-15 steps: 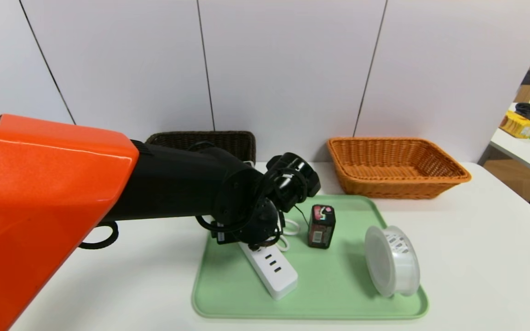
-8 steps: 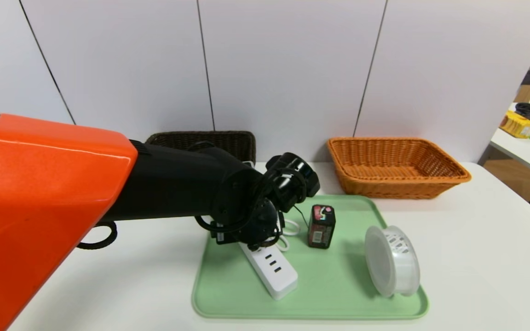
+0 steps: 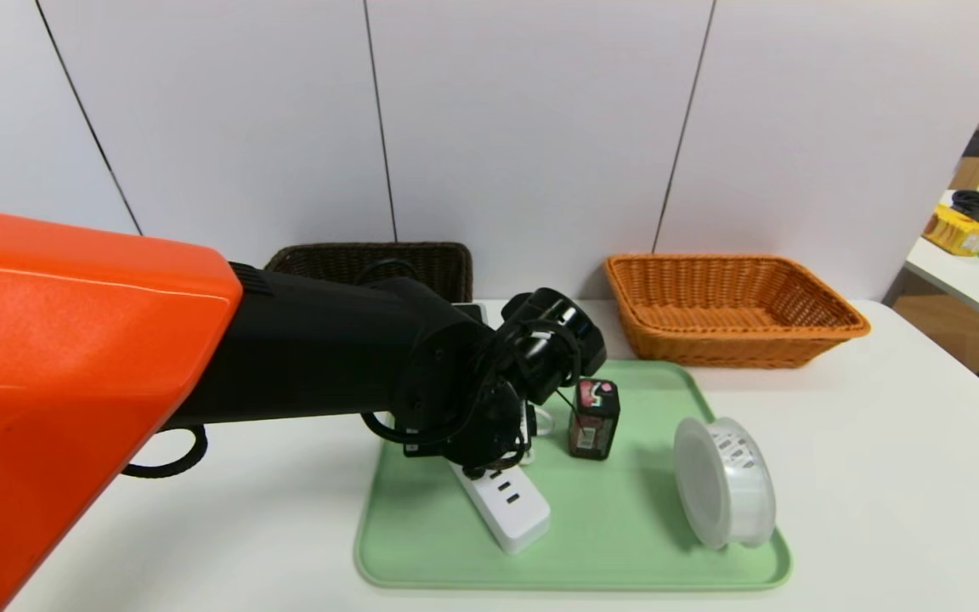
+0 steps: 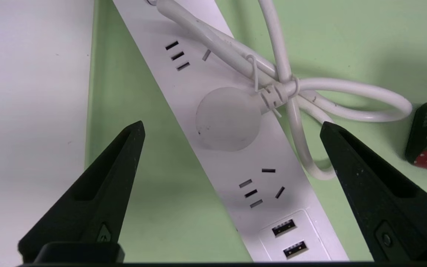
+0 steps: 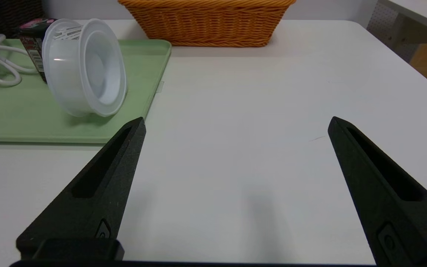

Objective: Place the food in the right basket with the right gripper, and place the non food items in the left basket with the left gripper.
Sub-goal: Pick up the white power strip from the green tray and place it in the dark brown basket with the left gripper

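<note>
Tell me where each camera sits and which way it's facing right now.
Head view: on the head, looking forward and down at the green tray and two baskets; the left arm shows.
Left wrist view: on the left wrist, facing down at the power strip between the open fingers of the left end effector.
Right wrist view: on the right wrist, looking across the white table beside the tray; the open right end effector shows.
Shared: head and right wrist views both show the orange basket and white tub.
</note>
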{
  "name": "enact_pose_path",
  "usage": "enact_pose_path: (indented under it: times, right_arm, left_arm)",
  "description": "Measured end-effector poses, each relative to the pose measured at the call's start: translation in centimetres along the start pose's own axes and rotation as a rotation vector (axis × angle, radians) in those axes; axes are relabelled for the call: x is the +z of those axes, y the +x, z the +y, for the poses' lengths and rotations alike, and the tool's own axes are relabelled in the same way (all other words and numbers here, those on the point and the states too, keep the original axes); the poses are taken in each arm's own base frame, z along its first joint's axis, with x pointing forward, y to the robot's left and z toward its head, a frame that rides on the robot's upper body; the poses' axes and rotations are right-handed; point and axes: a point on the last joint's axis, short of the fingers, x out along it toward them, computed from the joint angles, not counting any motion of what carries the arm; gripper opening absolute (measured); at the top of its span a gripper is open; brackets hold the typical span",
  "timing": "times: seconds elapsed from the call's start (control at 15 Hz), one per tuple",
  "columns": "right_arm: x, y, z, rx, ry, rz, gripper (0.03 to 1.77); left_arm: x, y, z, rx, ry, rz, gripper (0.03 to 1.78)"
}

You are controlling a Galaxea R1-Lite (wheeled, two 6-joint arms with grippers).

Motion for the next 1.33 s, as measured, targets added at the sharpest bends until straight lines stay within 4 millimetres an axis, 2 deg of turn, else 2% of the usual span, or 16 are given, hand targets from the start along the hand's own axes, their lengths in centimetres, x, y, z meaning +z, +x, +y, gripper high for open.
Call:
enact_pose_path:
  times: [0.27,0.73,1.33]
  right_arm:
    - [0.0,0.0,0.0,0.000,0.000,0.000,1.70]
    - [0.0,0.0,0.0,0.000,0.000,0.000,1.70]
    - [0.0,0.0,0.0,0.000,0.000,0.000,1.70]
  left_arm:
    - [-0.1,-0.1,-0.2,-0.007,0.068,-0.003,1.69]
    - [0.2,0.2,-0.8,-0.046,0.035,-0.043,1.69]
    - [0.3,1.3,-0.3,-0.012,0.066,-0.031,1.69]
